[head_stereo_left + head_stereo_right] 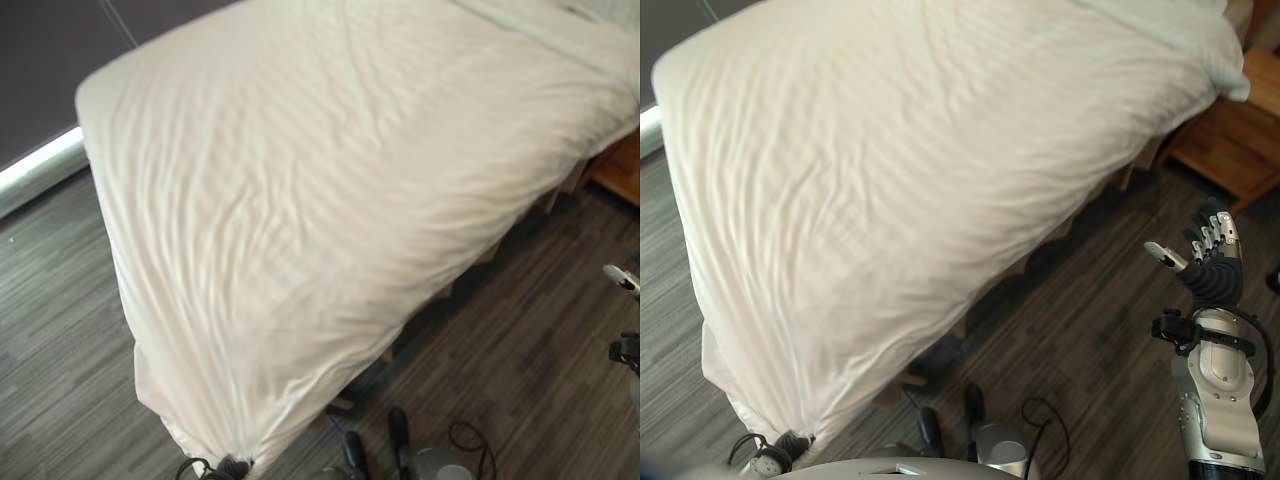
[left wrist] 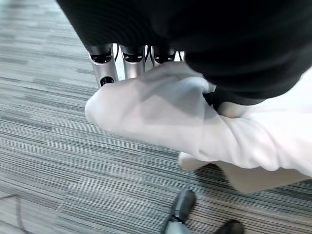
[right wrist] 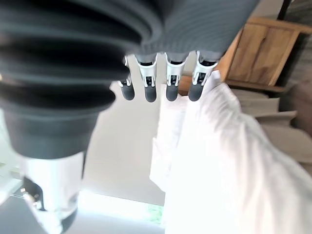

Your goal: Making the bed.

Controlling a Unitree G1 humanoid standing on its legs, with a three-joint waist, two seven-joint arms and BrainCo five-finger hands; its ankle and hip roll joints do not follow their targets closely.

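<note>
- The white duvet (image 1: 330, 200) covers the bed from the upper right to the lower left of the head views; its near corner hangs over the bed's foot toward the grey striped floor (image 1: 60, 340).
- The left hand (image 2: 109, 66) has its fingers curled into that corner, a thick fold of cloth bunched under them.
- The right hand (image 1: 1205, 250) hangs at the right side, above the floor, fingers straight and relaxed, holding nothing. A wooden nightstand (image 1: 1240, 130) stands just beyond it.
- The duvet looks soft, limp and light but bulky; I judge it will sag and drag, so grip corners or hems, not the middle.
</note>
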